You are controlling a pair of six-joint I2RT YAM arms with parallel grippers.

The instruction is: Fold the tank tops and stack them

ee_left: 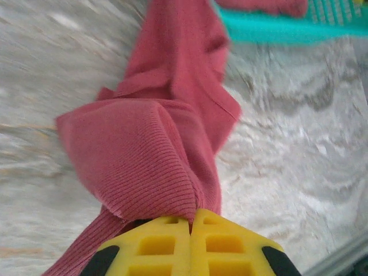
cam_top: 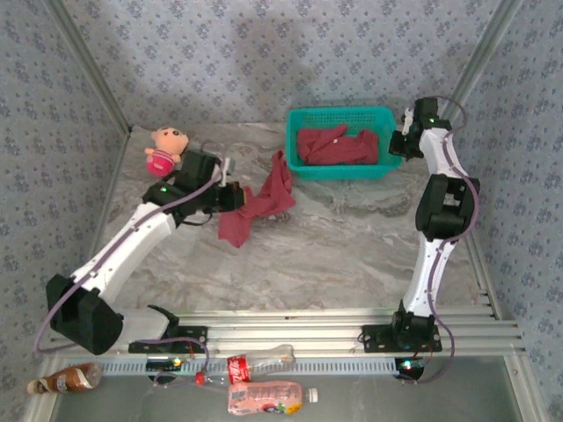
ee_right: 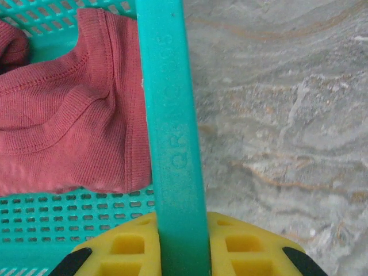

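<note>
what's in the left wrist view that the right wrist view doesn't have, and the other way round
Left wrist: the left gripper shut on a maroon tank top, which trails across the table toward the basket.
Right wrist: the right gripper clamped on the basket rim, and the mesh floor inside.
Both: the teal basket with a second tank top lying in it, and the marble table.

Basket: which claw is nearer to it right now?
Right. The right claw is clamped on the basket rim at its right side. The left claw is over the table, off to the basket's left, shut on a tank top.
</note>
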